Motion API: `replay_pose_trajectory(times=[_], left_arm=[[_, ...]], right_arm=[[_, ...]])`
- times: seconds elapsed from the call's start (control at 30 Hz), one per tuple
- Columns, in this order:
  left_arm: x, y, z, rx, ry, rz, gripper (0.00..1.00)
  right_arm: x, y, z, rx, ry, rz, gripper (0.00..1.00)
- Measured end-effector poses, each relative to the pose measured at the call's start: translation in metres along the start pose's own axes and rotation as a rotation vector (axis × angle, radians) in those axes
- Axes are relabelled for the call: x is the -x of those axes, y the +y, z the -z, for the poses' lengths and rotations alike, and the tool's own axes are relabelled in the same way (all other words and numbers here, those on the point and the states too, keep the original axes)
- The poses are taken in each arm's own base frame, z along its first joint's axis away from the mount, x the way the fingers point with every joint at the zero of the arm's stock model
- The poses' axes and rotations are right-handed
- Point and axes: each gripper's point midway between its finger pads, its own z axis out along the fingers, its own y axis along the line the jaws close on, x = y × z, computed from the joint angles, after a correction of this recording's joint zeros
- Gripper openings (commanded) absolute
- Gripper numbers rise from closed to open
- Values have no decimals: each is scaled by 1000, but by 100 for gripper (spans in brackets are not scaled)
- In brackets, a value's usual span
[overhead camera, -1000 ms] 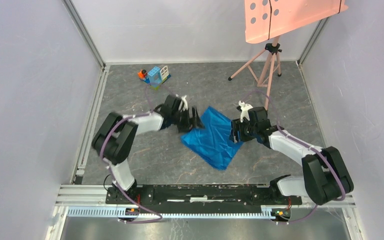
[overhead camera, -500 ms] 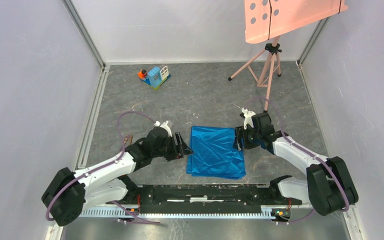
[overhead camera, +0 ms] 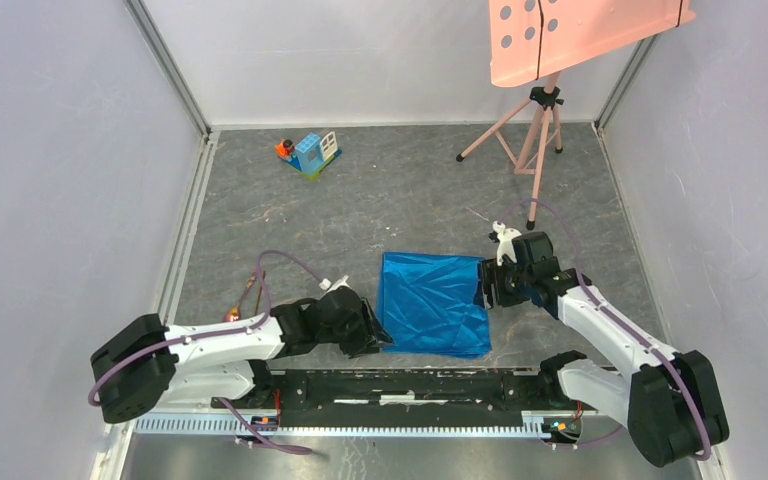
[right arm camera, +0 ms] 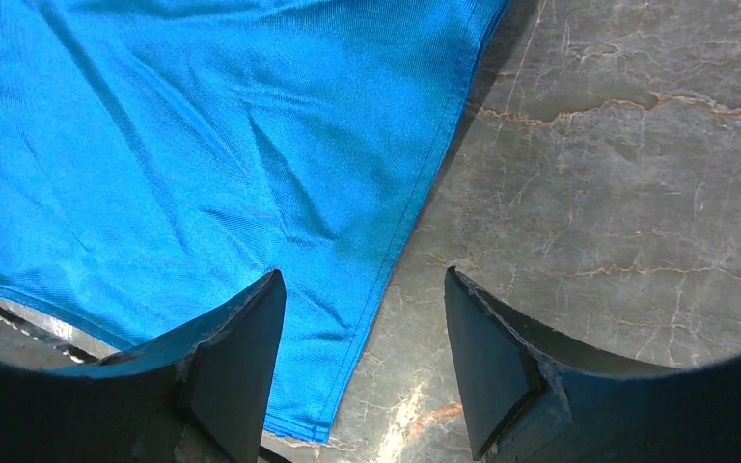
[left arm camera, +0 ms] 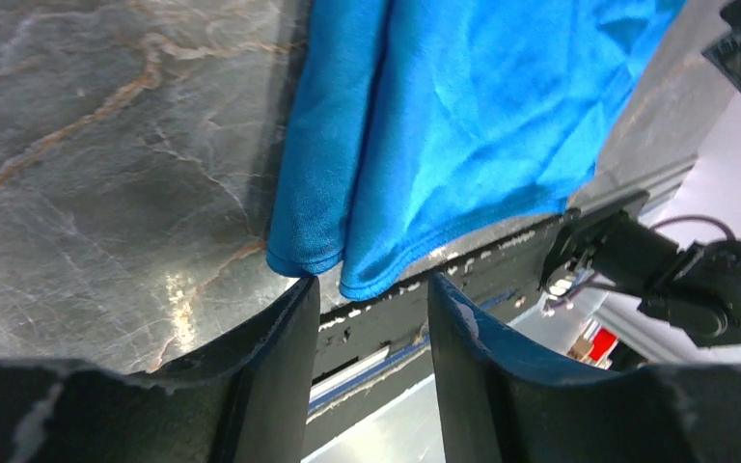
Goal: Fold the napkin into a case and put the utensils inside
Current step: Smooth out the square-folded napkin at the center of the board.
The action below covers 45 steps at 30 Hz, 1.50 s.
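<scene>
The bright blue napkin [overhead camera: 432, 303] lies flat and wrinkled near the table's front edge, and two layers show at its near left corner [left arm camera: 320, 253]. My left gripper [overhead camera: 375, 335] is low at that corner, open, with the corner just past its tips [left arm camera: 371, 282] and nothing between them. My right gripper [overhead camera: 485, 285] is open over the napkin's right edge [right arm camera: 415, 207]; one finger [right arm camera: 241, 338] is above the cloth, the other above bare table. Thin copper-coloured utensils [overhead camera: 256, 285] show beside the left arm, partly behind its cable.
A small blue-and-white toy block house [overhead camera: 310, 152] stands at the back left. A pink tripod [overhead camera: 535, 150] carrying a pink board stands at the back right. A black rail [overhead camera: 410, 385] runs along the near edge, just below the napkin. Grey walls enclose the table.
The napkin went from a diamond in the middle to a square nearer the front edge. My left arm swung down to its near left corner and its jaws narrowed. The right gripper followed slightly.
</scene>
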Motion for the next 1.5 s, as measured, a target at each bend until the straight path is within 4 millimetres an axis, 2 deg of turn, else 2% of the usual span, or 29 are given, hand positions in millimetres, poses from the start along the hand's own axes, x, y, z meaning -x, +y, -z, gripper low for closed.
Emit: replay_pose_trajectory(times=[0.2, 0.5, 0.63, 0.87, 1.0, 1.23, 1.5], left_arm=[[3, 9, -9, 51, -36, 56, 46], [2, 10, -13, 62, -46, 74, 29], [2, 9, -13, 57, -47, 78, 42], [-6, 7, -13, 51, -28, 60, 40], [-11, 6, -12, 45, -18, 51, 34], [-9, 2, -8, 25, -29, 52, 13], [-3, -13, 1, -8, -52, 40, 11]], right_arm=[[0, 0, 4, -6, -10, 3, 68], [0, 0, 4, -5, -15, 3, 68], [0, 0, 4, -5, -15, 3, 68], [0, 0, 4, -5, -15, 3, 68], [-2, -1, 3, -5, -15, 0, 68], [-4, 0, 2, -2, -9, -1, 68], [-5, 1, 2, 5, -10, -1, 68]])
